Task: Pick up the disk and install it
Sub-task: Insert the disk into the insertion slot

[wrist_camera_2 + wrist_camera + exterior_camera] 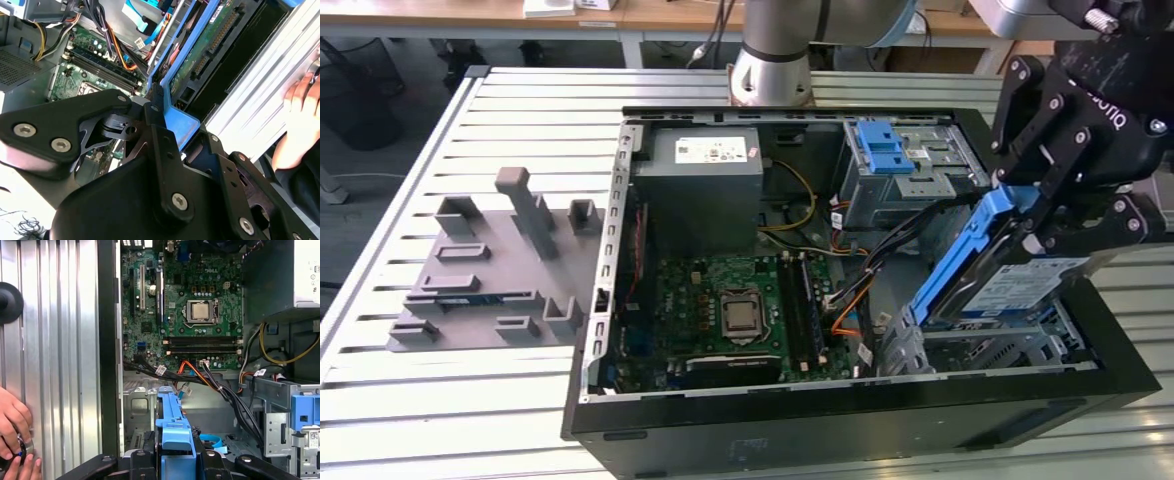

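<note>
**A:** Disk point(1017, 285) sits in your claw point(1038, 232), clamped tight at its upper end and tipped steeply over the bay point(987, 352) in the corner of the case point(854, 425) on the exterior view's right. Why the tilt?

**B:** Probably so the low end clears the cables point(907, 235) and goes into the bay first. Gripping up top leaves that end free. It isn't seated yet, I'd say.

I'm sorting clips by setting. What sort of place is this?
Likely a robotics lab workbench: an open computer case lies on a slatted aluminium table, a grey fixture block sits beside it, and the gripper of a robot arm holds the disk.
</note>
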